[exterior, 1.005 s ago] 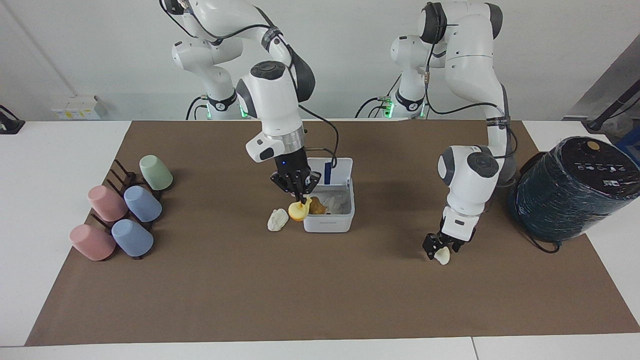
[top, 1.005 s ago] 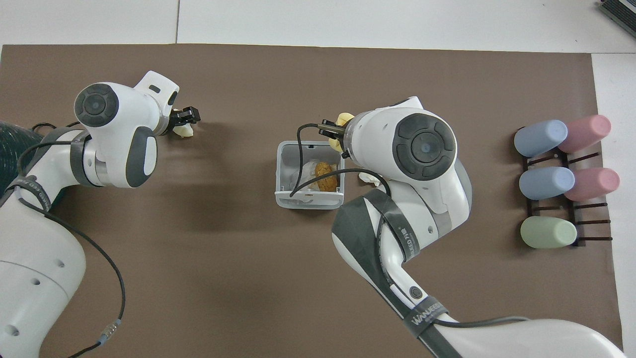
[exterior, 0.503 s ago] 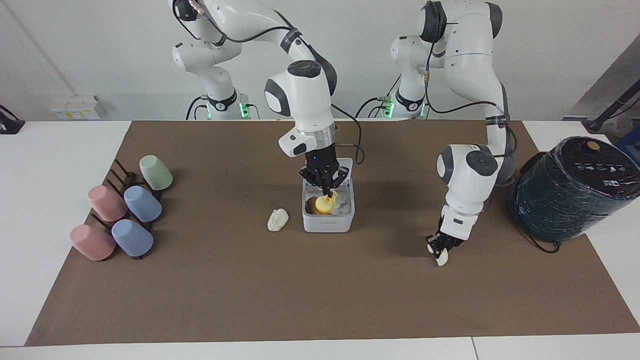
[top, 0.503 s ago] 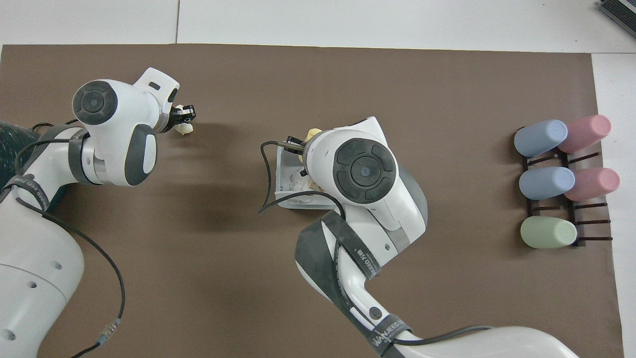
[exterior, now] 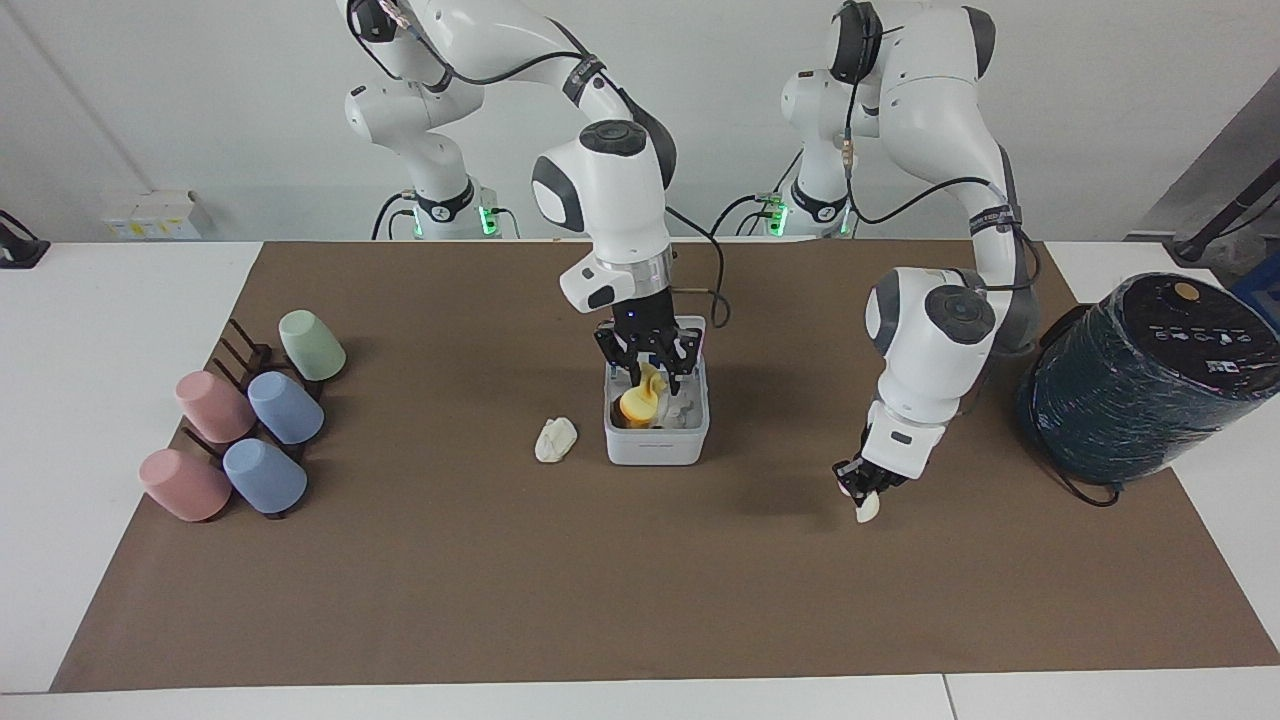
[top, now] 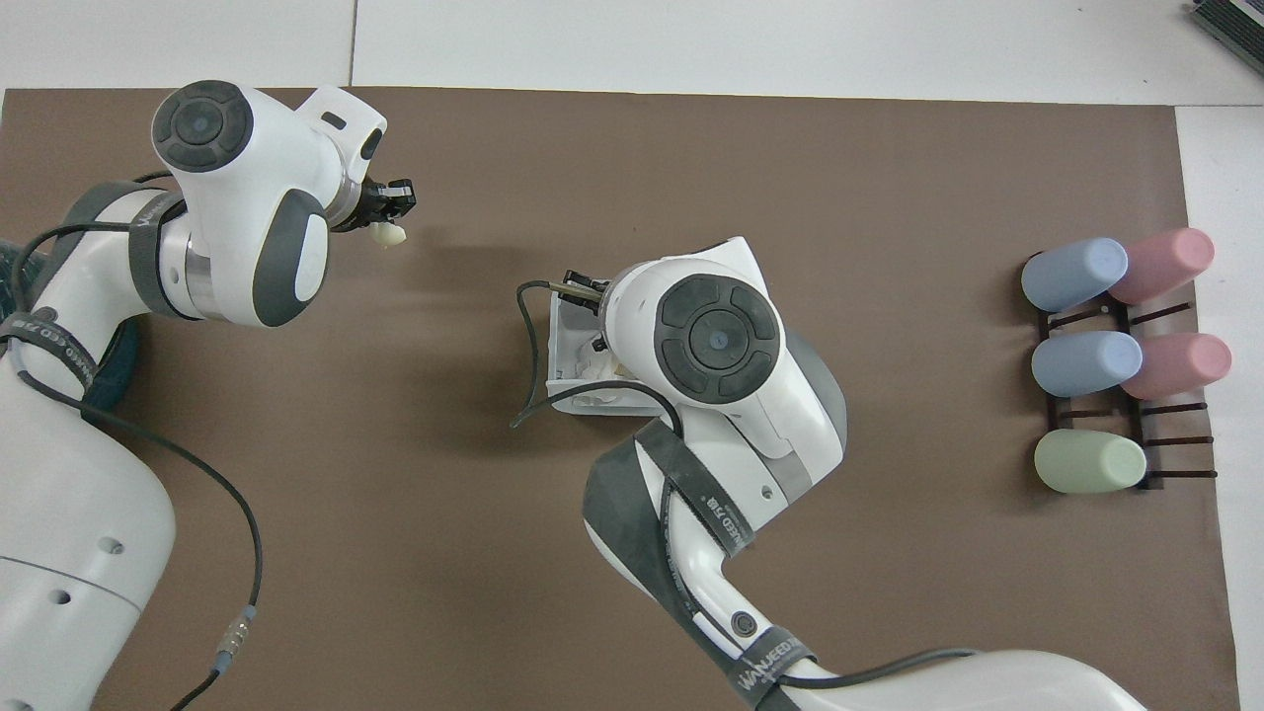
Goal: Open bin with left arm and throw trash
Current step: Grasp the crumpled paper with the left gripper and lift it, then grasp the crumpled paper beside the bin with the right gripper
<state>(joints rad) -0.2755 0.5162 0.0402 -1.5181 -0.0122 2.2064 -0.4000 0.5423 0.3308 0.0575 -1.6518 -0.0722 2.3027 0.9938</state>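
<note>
The white bin (exterior: 656,446) stands open mid-mat; in the overhead view (top: 565,341) my right arm hides most of it. My right gripper (exterior: 648,362) is open just over the bin. The yellow rounded piece lies in the bin below it, on other scraps. The white lumpy wad (exterior: 555,438) lies on the mat beside the bin, toward the right arm's end. My left gripper (exterior: 860,490) is shut on the cream-white slice (exterior: 867,508) and holds it just above the mat, toward the left arm's end; both also show in the overhead view, the gripper (top: 391,209) and the slice (top: 387,234).
A big dark teal wrapped cylinder (exterior: 1140,380) lies at the left arm's end of the table. Pastel cups on a dark rack (exterior: 250,420) sit at the right arm's end, also seen from overhead (top: 1116,355). A brown mat (exterior: 640,600) covers the table.
My right gripper carried the yellow rounded piece from beside the bin to over it and opened; the piece now lies inside. My left gripper closed on the cream-white slice and lifted it off the mat.
</note>
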